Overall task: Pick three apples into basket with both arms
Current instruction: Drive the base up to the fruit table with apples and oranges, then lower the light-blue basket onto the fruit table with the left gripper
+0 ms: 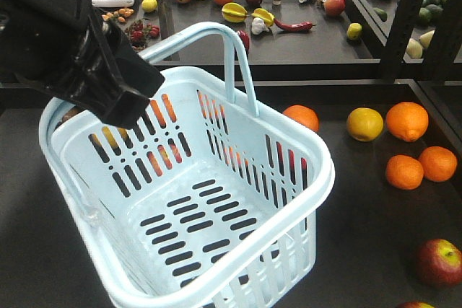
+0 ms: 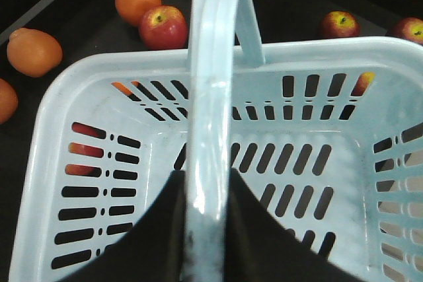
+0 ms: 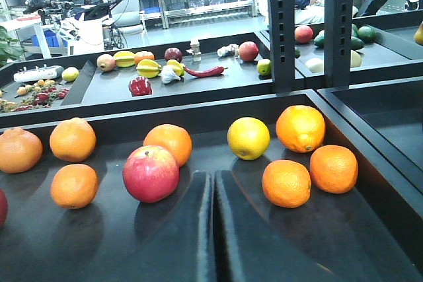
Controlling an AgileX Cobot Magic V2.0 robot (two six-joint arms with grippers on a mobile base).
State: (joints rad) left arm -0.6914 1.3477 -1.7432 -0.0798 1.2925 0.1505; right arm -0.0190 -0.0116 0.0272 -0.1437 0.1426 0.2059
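The pale-blue basket (image 1: 216, 200) hangs tilted and holds no fruit. My left arm (image 1: 86, 55) reaches down to its handle. In the left wrist view my left gripper (image 2: 206, 173) is shut on the basket's loop handle (image 2: 211, 64). Beyond the basket's far rim lie three red apples (image 2: 162, 27), (image 2: 340, 24), (image 2: 410, 30). In the front view one apple (image 1: 438, 261) lies at the lower right, with another apple (image 1: 415, 305) cut off by the bottom edge. My right gripper (image 3: 213, 175) is shut with nothing in it, low over the black surface, with an apple (image 3: 151, 173) just ahead and to its left.
Oranges (image 1: 406, 120), (image 1: 404, 172), (image 1: 438, 163), (image 1: 301, 117) and a yellow fruit (image 1: 364, 123) lie right of the basket. Further oranges (image 3: 286, 182), (image 3: 333, 168) sit ahead of my right gripper. A back shelf (image 1: 303, 41) holds mixed produce. A black post (image 3: 284, 24) stands at the right.
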